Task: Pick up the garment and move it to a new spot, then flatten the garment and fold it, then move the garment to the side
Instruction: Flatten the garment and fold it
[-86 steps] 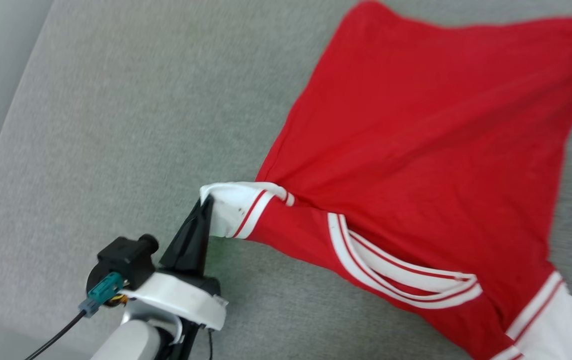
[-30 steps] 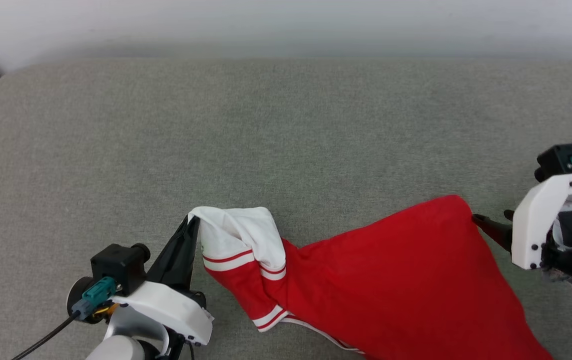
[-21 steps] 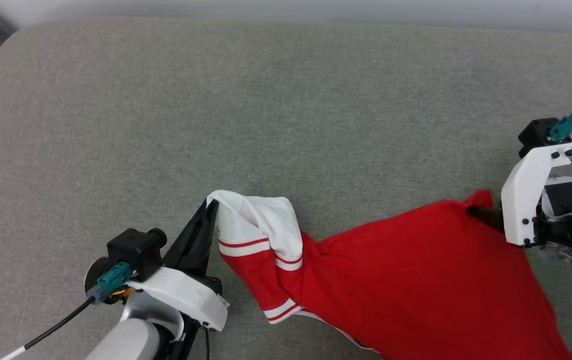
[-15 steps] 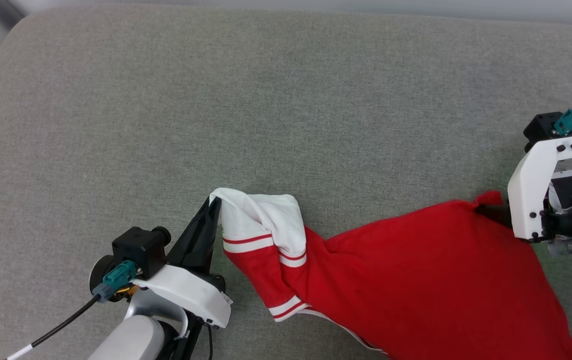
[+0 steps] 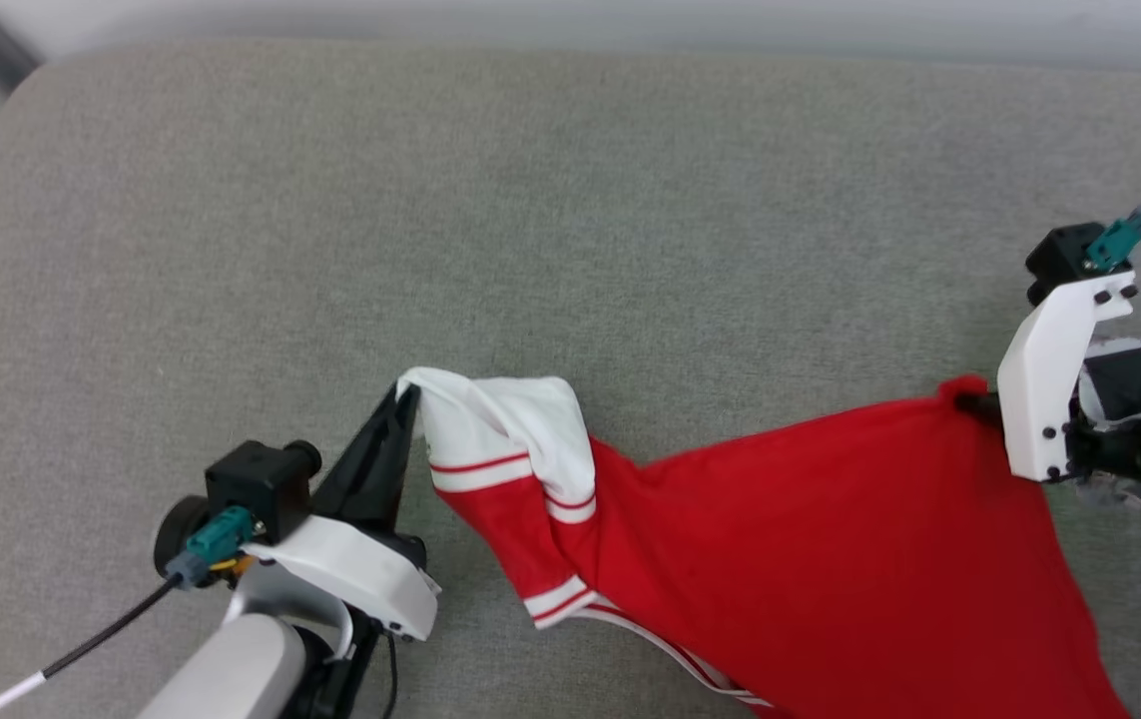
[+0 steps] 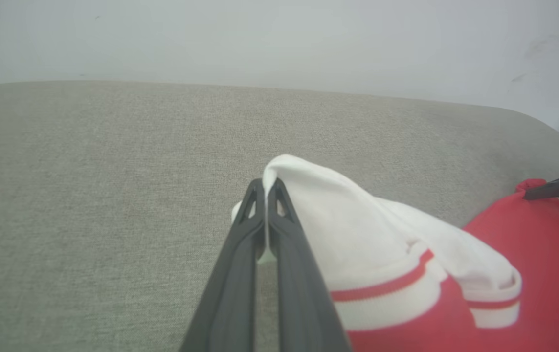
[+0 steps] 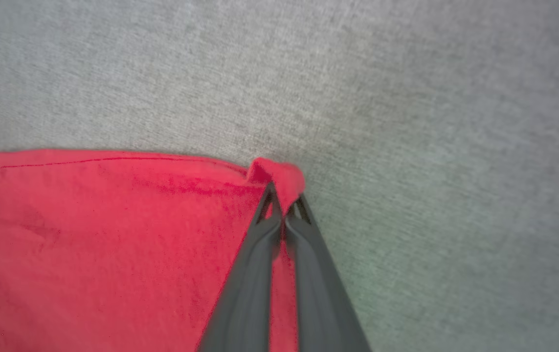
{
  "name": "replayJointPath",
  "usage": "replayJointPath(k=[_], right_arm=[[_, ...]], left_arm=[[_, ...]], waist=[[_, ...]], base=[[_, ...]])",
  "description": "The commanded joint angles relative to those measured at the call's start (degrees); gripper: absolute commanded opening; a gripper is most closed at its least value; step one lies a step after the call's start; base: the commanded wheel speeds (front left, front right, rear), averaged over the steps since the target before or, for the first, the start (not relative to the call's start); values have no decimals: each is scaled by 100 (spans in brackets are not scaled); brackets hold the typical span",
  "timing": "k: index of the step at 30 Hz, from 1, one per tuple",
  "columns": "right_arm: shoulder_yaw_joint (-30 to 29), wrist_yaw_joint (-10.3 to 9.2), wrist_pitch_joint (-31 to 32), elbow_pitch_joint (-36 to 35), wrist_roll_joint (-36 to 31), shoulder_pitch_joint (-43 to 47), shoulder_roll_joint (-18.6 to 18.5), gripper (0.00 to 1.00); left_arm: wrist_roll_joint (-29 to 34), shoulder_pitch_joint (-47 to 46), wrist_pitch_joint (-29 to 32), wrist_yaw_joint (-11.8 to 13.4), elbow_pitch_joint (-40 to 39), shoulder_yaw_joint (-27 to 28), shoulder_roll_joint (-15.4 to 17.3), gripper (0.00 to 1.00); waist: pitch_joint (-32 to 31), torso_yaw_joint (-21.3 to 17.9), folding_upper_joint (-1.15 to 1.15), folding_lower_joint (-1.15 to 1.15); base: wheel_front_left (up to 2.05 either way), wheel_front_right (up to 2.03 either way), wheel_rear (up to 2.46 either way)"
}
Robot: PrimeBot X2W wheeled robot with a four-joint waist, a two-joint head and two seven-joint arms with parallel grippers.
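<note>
Garment [image 5: 810,539] cut off below, left pincer [image 6: 265,187] pinching sleeve [image 6: 338,230], right pincer [image 7: 284,205] pinching corner [image 7: 279,176]

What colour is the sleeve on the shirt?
The sleeve is white with red stripes, clearest in the left wrist view.

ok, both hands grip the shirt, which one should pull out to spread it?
Left, probably. The left hand holds the shirt by its bunched white sleeve with bare cushion beside it; the right hand sits near the cushion's end.
</note>
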Motion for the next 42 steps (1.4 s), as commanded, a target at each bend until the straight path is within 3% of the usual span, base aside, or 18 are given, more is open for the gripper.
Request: replayJointPath(k=[1,9,22,34,42], right_arm=[[-4,-4,-56,-57,-35,-101,-62,0],[-20,-4,-575,-376,-256,-454,-301,0],[-176,-4,-1408,-410,-863,-1798,-312,0],[-607,-6,-2468,-64,-1412,-3646,-181,0],[-1058,-8,-3408,353,-1718,-4771,60,0]], left_arm=[[50,-92,-4,-12,-21,37,35,0],[212,-799,348,-110,-2,133,397,0],[366,-3468,793,-820,1427,315,463,0],[766,-6295,961,-1227,2968,437,597,0],[1057,-7819,832,-1196,3415,550,759,0]], waist=[[-129,-73,0,-1],[-701,-373,0,-1],[-934,-849,0,-1],[234,-1179,0,-1],[1379,-1362,0,-1]], base=[[0,0,0],[0,0,0],[0,0,0],[0,0,0],[0,0,0]])
